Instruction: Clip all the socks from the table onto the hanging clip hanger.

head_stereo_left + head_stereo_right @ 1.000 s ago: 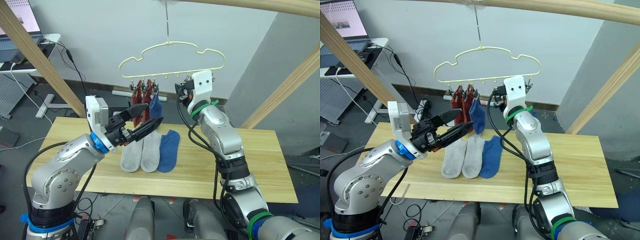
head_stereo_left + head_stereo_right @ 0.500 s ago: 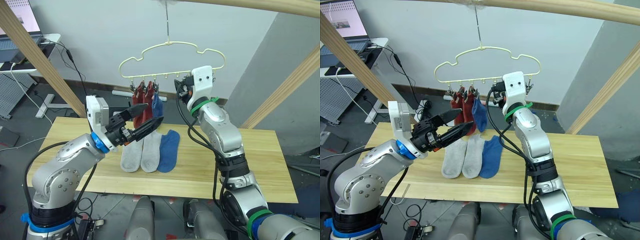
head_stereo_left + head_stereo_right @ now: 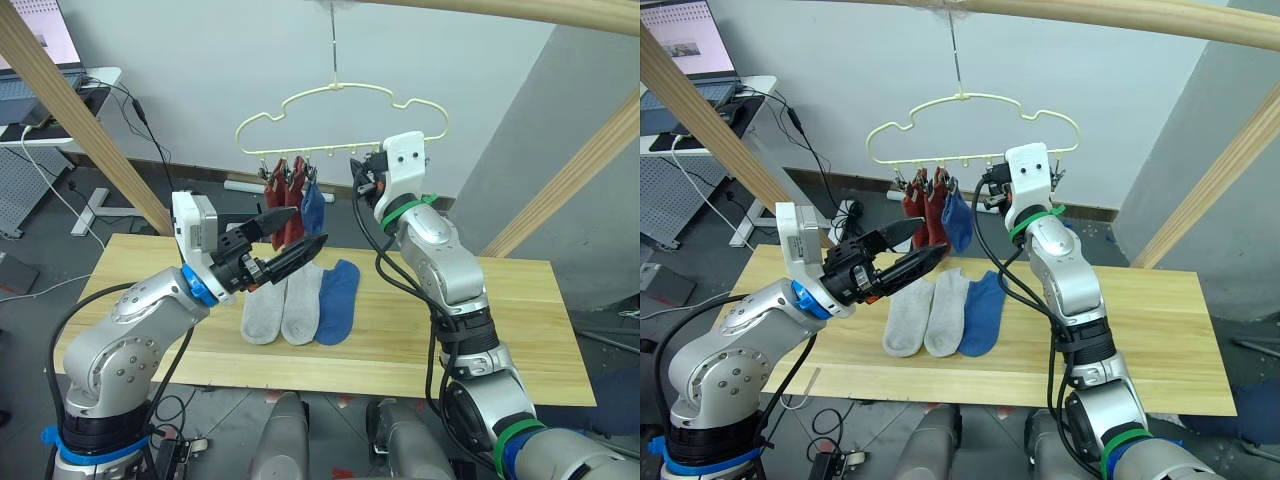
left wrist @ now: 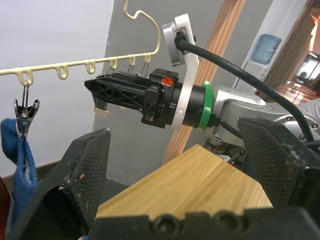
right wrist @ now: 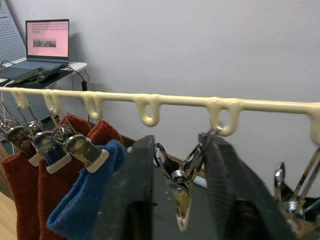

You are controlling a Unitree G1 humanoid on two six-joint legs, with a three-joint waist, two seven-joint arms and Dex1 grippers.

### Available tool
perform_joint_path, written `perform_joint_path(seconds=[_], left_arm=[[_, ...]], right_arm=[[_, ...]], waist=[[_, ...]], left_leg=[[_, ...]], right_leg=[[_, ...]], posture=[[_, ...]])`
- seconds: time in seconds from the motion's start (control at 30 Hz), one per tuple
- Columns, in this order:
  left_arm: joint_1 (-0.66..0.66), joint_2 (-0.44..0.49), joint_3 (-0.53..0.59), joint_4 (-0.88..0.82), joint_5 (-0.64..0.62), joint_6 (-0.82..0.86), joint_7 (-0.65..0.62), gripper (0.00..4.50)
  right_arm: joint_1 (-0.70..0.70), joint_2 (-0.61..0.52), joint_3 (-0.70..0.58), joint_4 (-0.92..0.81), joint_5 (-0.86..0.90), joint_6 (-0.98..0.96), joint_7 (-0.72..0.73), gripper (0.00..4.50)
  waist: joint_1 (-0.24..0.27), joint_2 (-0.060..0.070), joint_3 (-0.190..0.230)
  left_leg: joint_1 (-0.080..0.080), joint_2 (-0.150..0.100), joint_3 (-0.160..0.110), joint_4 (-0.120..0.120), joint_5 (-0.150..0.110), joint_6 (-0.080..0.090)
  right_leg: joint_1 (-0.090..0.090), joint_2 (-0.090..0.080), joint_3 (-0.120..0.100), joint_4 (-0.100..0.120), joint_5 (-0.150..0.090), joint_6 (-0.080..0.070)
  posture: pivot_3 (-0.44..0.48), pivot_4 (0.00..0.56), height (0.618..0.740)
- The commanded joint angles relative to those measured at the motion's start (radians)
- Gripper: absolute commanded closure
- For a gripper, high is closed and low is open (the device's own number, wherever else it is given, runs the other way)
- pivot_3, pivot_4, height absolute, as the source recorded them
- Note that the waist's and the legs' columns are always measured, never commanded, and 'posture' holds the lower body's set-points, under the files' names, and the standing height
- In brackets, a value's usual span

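Pale-yellow clip hanger (image 3: 340, 125), three socks up, three to go

Two rust-red socks (image 3: 283, 200) and one blue sock (image 3: 312, 208) are clipped at the hanger's left end. Two grey socks (image 3: 280, 305) and another blue one (image 3: 338, 298) lie flat on the worktop (image 3: 520, 330). Right pincer (image 5: 175, 187) is spread around a free clip (image 5: 179, 192), not squeezing it yet. Left pincer (image 3: 297, 232) hangs released and empty above the grey pair. Risk I'd guess: the hanger swings freely, so a nudge could slip that clip out. No containers on the worktop.
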Motion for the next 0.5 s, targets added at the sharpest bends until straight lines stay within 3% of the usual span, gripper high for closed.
perform_joint_path(seconds=[0.03,0.07,0.2,0.37,0.5], left_arm=[[-0.001,0.005,0.003,-0.035,0.004,-0.022,-0.011,0.00],[0.000,0.005,0.003,-0.036,0.005,-0.021,-0.011,0.00],[0.008,0.011,-0.009,-0.026,0.037,-0.016,0.003,0.00],[0.053,0.050,-0.079,0.032,0.223,-0.051,0.002,0.00],[0.034,0.007,-0.210,0.161,0.377,-0.099,-0.001,0.00]], right_arm=[[-0.006,0.007,-0.015,-0.025,0.012,-0.013,-0.009,4.29],[-0.005,0.007,-0.018,-0.026,0.014,-0.012,-0.009,4.49],[0.004,0.002,-0.025,-0.036,0.022,-0.001,-0.003,4.49],[0.020,-0.031,-0.040,-0.059,0.042,0.034,0.027,4.49],[0.042,-0.077,-0.045,-0.086,0.060,0.077,0.064,4.49]], waist=[[0.000,0.000,0.000],[0.000,0.000,0.000],[0.000,0.000,0.000],[-0.001,0.000,0.000],[0.002,0.000,0.000]], left_leg=[[0.000,0.000,0.000,0.000,0.000,0.000],[0.000,0.000,0.000,0.000,0.000,0.000],[0.000,0.000,0.000,0.000,0.000,0.000],[0.000,0.000,0.000,0.000,0.000,0.000],[0.000,0.000,0.000,0.000,0.000,0.000]], right_leg=[[0.000,0.000,0.000,0.000,0.000,0.000],[0.000,0.000,0.000,0.000,0.000,0.000],[0.000,0.000,0.000,0.000,0.000,0.000],[0.000,0.000,0.001,0.000,0.000,0.000],[0.000,0.000,0.000,0.000,0.000,0.000]], posture=[[0.257,0.232,0.740],[0.257,0.232,0.740],[0.249,0.240,0.740],[0.229,0.247,0.740],[0.202,0.254,0.740]])
